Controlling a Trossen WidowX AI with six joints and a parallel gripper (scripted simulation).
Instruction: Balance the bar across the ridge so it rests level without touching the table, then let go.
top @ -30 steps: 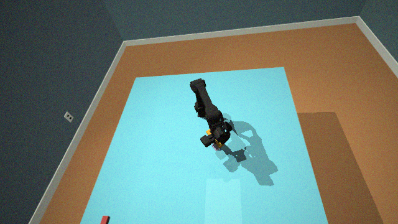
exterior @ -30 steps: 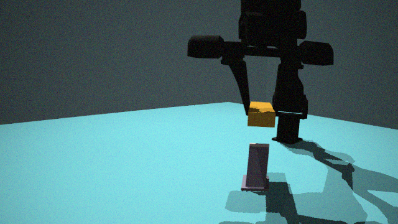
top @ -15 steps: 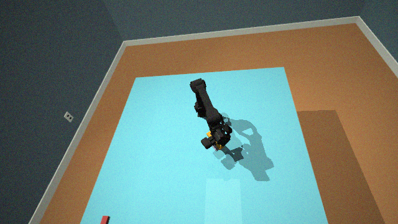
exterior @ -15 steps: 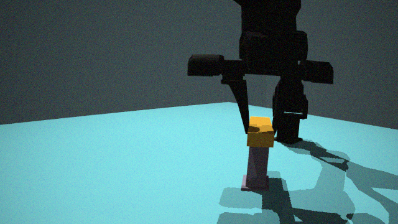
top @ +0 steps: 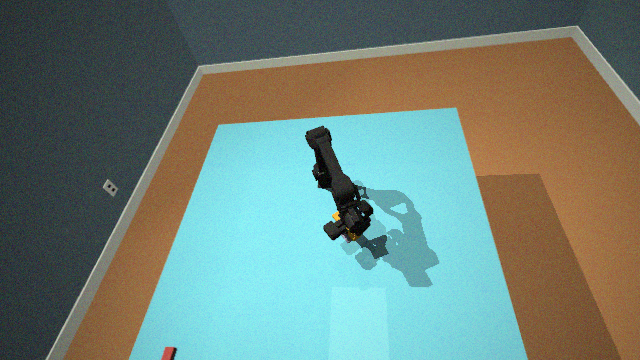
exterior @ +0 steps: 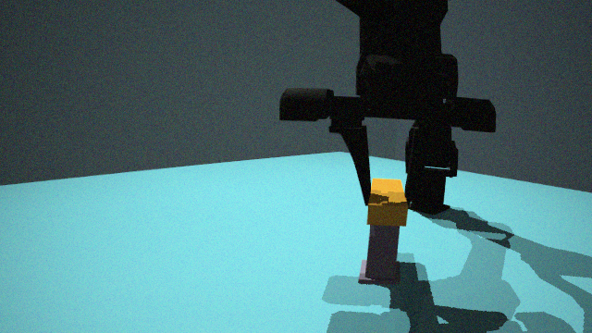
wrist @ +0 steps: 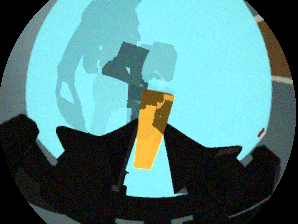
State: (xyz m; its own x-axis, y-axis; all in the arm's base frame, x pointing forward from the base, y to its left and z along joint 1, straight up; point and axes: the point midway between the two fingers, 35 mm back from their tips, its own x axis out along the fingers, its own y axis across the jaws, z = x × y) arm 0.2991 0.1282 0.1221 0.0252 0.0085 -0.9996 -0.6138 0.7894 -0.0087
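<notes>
The orange bar [top: 336, 216] [exterior: 388, 215] [wrist: 146, 132] is between the fingers of my gripper [exterior: 388, 198] [wrist: 151, 123], which is shut on it. In the exterior view the bar is seen end-on and looks about level. The mauve ridge [exterior: 383, 252], a narrow upright on a thin flat base, stands on the table directly below the bar in that view. The bar's near end hides the ridge's top, so whether they touch cannot be told. The bar is well above the table. In the wrist view the ridge is hidden.
The light blue table [top: 250, 200] [exterior: 139, 254] carries the arm's base [top: 318, 135] at its back edge. A small red block [top: 169, 354] [wrist: 261, 133] lies far off at the lower left in the top view. Arm shadows fall around the ridge.
</notes>
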